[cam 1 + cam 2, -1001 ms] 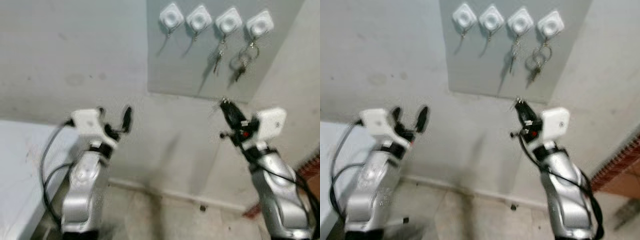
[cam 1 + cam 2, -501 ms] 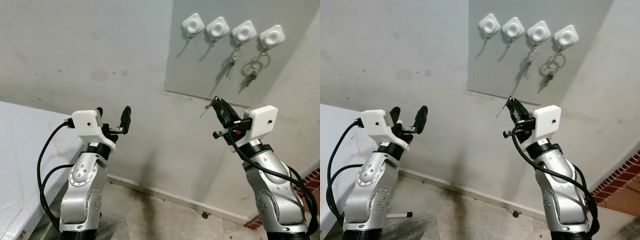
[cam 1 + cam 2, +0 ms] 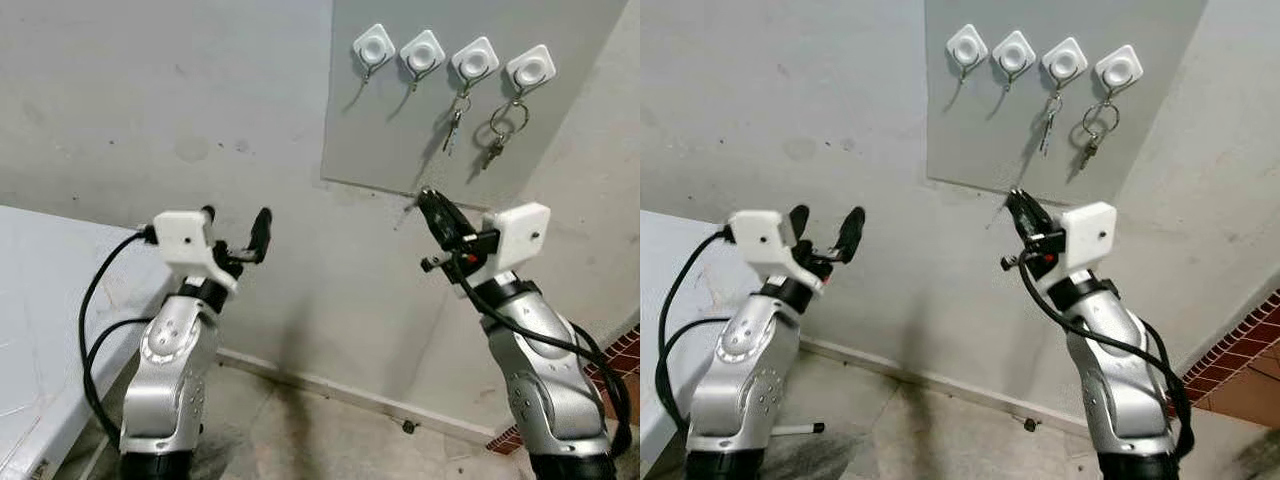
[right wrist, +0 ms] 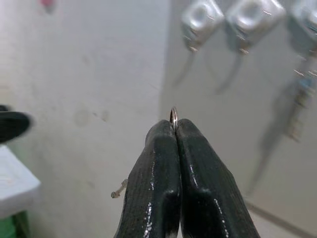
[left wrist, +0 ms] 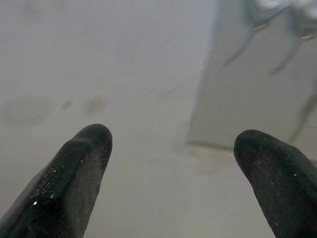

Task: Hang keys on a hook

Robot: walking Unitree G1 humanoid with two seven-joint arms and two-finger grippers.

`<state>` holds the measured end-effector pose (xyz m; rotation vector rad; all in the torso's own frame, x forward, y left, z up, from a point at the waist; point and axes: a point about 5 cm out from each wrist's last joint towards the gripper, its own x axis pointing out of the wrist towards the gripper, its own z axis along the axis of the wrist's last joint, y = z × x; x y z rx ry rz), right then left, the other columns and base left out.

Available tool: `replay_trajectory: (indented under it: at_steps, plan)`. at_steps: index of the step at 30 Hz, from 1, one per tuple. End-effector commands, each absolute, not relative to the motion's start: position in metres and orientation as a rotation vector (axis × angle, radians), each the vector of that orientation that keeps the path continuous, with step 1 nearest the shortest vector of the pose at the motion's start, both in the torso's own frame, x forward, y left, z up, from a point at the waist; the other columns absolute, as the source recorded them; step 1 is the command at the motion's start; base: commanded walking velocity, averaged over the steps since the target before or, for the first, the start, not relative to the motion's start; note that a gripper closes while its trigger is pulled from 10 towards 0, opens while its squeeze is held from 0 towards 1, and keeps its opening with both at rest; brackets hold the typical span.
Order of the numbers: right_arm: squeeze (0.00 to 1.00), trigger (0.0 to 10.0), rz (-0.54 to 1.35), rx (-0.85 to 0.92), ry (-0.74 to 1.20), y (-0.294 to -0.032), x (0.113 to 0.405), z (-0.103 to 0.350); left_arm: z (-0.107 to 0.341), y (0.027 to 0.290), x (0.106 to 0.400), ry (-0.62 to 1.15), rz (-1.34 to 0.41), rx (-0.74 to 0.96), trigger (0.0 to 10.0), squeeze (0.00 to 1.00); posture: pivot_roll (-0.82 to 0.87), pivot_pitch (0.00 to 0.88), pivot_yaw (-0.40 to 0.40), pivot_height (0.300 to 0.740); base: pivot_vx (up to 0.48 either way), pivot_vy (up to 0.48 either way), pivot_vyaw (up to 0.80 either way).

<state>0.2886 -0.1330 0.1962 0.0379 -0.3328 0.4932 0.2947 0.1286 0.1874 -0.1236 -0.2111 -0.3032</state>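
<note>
Four white hooks sit in a row on a grey wall panel [image 3: 400, 130]. The first hook [image 3: 373, 45] and second hook [image 3: 421, 50] are bare. A key [image 3: 453, 115] hangs from the third, and a bunch of rings and keys [image 3: 499, 132] from the fourth. My right gripper [image 3: 425, 198] is raised below the panel's lower edge, shut on a key ring [image 4: 173, 115]. Its small key [image 4: 119, 190] dangles beside the fingers. My left gripper [image 3: 236, 222] is held up at the left, open and empty, pointing at the wall [image 5: 148, 74].
A white tabletop [image 3: 40, 300] stands at the left against the wall. Below are the baseboard and a dirty floor [image 3: 320, 440] with a small dark object [image 3: 405, 427] on it. Red brick [image 3: 625, 350] shows at the lower right.
The whole picture has shifted and sharpened as the camera moved. Both arms hold much the same pose, and the right gripper stays shut on the key ring.
</note>
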Motion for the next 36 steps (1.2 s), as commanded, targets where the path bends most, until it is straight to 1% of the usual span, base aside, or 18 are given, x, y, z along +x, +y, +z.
replay_trajectory:
  at_steps: [1, 7, 14, 25, 36]
  plan:
    - [0.0, 10.0, 0.535, 0.035, -0.341, -0.128, 0.294, 0.2, 0.191, 0.12, 0.298, -0.198, -0.368, -0.116, 10.0, 0.0, 0.03, 0.006, -0.035, 0.74, 0.0, 0.0, 0.0]
    - [0.0, 10.0, 0.57, 0.026, -0.393, -0.119, 0.308, 0.216, 0.204, 0.109, 0.303, -0.227, -0.443, -0.103, 10.0, 0.0, 0.03, 0.017, -0.036, 0.74, 0.0, 0.0, 0.0]
    - [0.0, 10.0, 0.546, 0.027, -0.424, -0.118, 0.321, 0.224, 0.213, 0.1, 0.306, -0.241, -0.496, -0.097, 10.0, 0.0, 0.03, 0.025, -0.038, 0.74, 0.0, 0.0, 0.0]
    - [0.0, 10.0, 0.424, 0.02, -0.436, -0.13, 0.353, 0.231, 0.228, 0.086, 0.309, -0.27, -0.573, -0.081, 10.0, 0.0, 0.03, 0.04, -0.027, 0.74, 0.0, 0.0, 0.0]
    - [0.0, 10.0, 0.332, 0.016, -0.478, -0.14, 0.37, 0.242, 0.235, 0.08, 0.309, -0.281, -0.607, -0.08, 10.0, 0.0, 0.04, 0.038, -0.022, 0.74, 0.0, 0.0, 0.0]
